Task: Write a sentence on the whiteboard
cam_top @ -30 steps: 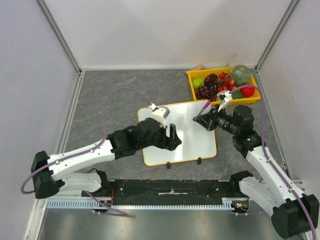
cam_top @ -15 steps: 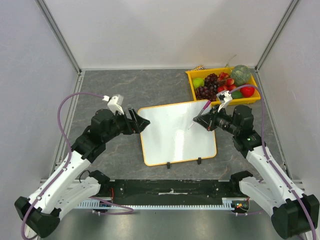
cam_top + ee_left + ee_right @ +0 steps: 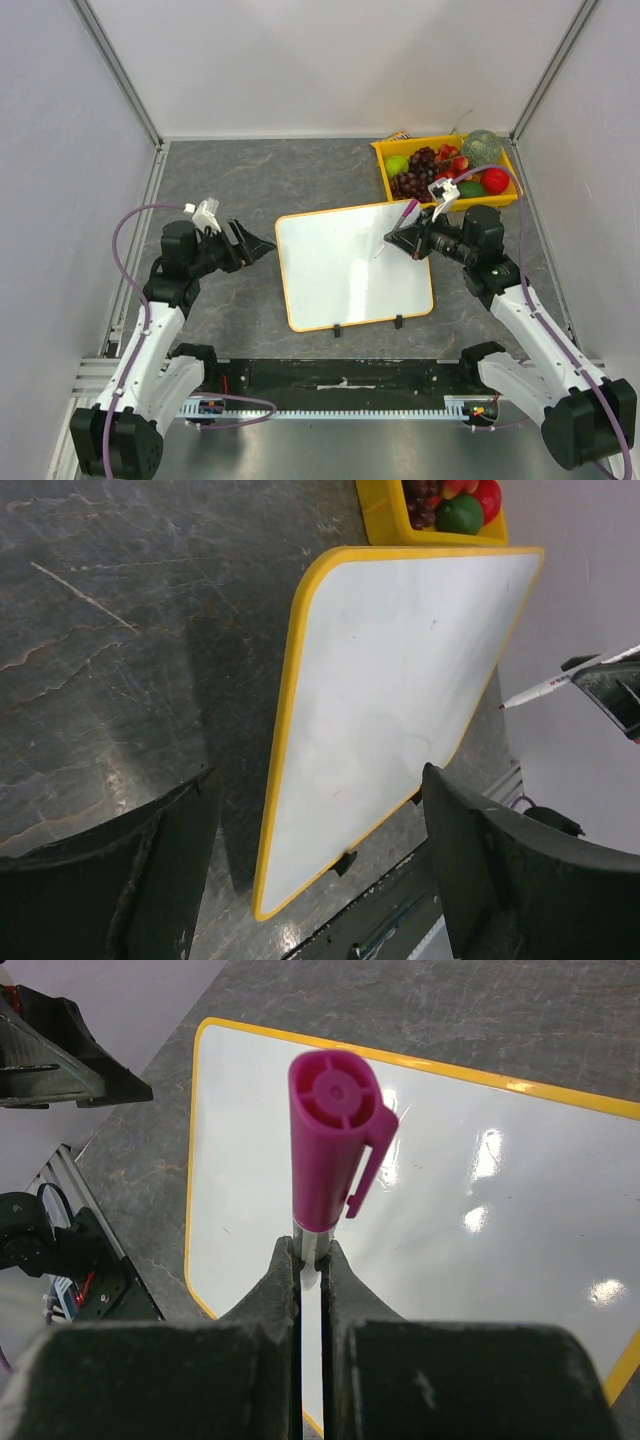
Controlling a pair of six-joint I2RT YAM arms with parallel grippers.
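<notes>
Right end effector (image 3: pixel 396 238) pinches the marker (image 3: pixel 335 1130) over the blank-looking whiteboard (image 3: pixel 340 285) lying mid-table (image 3: pixel 220 180). Left end effector (image 3: pixel 262 246) gapes empty beside it. Unheld, the board could skid under pen pressure.

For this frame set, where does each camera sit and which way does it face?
Top external: fixed above and behind the bases, looking down at the table; both arms show, left tool open beside the whiteboard, right tool shut on a marker above it.
Left wrist: on the left arm, facing across the whiteboard toward the tray; its own fingers frame the bottom.
Right wrist: looks along the marker down at the whiteboard; its own fingers pinch the marker.
Shared: all three show the whiteboard and marker.
</notes>
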